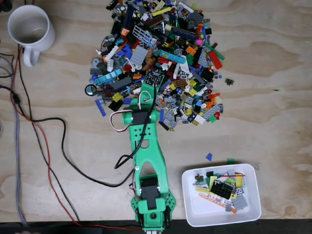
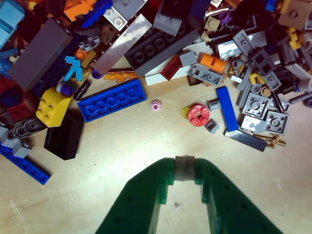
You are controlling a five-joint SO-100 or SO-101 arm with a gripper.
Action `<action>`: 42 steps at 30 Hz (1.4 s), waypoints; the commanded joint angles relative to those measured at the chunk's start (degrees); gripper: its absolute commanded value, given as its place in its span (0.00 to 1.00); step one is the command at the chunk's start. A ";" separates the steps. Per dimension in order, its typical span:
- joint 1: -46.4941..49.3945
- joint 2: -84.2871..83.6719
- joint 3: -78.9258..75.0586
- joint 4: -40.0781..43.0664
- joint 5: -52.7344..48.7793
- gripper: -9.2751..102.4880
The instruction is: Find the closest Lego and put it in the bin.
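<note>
**Hovering with an empty gripper at the pile's near edge**

In the wrist view, the green gripper (image 2: 184, 168) is shut with nothing between its fingertips, just clear of the Lego pile's (image 2: 146, 44) near edge. Going left to right along that edge, a black brick (image 2: 63, 136), a blue plate (image 2: 112, 100), a pink stud (image 2: 155, 105) and a red round piece (image 2: 198, 115) are lying loose and are best left undisturbed. In the fixed view, the arm (image 1: 146, 161) is reaching up to the pile, while the bin (image 1: 195, 212) is sitting well below and right of the pile, already partly filled. I judge a clean lift first, then a swing right over the rim before letting go, is working best.
</note>
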 commanded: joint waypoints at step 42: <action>-5.80 -30.67 -11.43 -19.95 50.45 0.22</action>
